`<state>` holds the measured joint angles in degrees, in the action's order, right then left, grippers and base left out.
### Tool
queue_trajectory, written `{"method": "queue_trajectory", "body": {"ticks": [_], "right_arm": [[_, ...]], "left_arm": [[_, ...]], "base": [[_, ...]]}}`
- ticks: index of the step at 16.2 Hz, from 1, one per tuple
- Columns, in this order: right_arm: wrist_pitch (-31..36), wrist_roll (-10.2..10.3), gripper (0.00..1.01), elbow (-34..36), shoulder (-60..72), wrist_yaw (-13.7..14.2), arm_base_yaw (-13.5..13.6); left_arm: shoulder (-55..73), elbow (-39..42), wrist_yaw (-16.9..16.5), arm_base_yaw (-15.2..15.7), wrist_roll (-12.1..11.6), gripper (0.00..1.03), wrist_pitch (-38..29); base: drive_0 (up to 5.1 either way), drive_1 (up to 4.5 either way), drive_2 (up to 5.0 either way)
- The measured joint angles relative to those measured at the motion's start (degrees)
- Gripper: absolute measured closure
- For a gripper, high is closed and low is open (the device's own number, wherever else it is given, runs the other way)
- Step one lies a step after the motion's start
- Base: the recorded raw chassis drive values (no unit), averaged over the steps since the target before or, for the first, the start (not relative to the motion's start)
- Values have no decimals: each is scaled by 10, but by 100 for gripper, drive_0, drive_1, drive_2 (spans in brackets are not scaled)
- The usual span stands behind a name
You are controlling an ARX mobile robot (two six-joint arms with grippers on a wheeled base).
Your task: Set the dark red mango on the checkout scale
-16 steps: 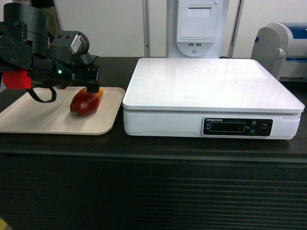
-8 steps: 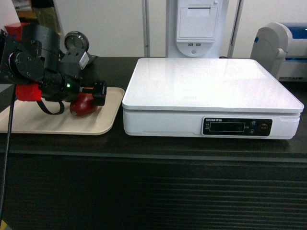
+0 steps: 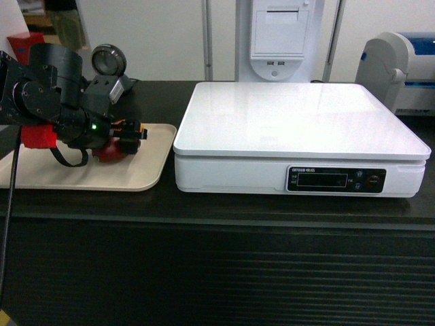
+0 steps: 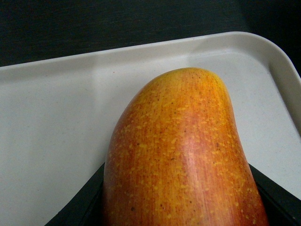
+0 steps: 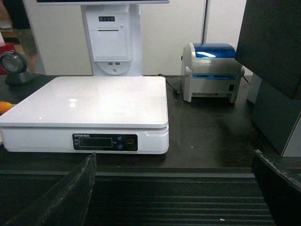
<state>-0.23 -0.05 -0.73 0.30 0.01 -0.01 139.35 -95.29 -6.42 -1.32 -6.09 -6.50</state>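
The dark red mango (image 3: pixel 107 152) lies on a beige tray (image 3: pixel 75 173) at the left of the checkout counter (image 3: pixel 217 210). My left gripper (image 3: pixel 130 132) is low over the tray, shut on the fruit. In the left wrist view the mango's orange-red skin (image 4: pixel 183 155) fills the space between the black fingers (image 4: pixel 80 207), which press against both its sides. The white scale (image 3: pixel 299 115) stands just right of the tray with a bare platform. My right gripper (image 5: pixel 176 193) hangs open in front of the counter's ribbed panel, below the scale (image 5: pixel 94 101), and holds nothing.
A white receipt terminal (image 3: pixel 280 41) rises behind the scale. A blue-topped label printer (image 5: pixel 211 70) stands at the back right, with a dark box (image 5: pixel 277 70) further right. A round scanner (image 3: pixel 107 62) sits behind the tray.
My left arm has dropped lower, and its fingers have closed in around the mango. The mango now shows less behind the gripper. The scale has not moved.
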Motion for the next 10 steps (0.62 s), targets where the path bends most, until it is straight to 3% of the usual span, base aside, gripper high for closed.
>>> {"method": "queue_trajectory", "body": {"ticks": [4,10], "right_arm": [[0,0,3,0,0,0,0],[0,0,3,0,0,0,0]], "left_arm": [[-18,34,0,-7,-4,36,-20],[-233,246,7,-43,-25,37,-120]], "base": [[0,0,0],[0,0,0]]}}
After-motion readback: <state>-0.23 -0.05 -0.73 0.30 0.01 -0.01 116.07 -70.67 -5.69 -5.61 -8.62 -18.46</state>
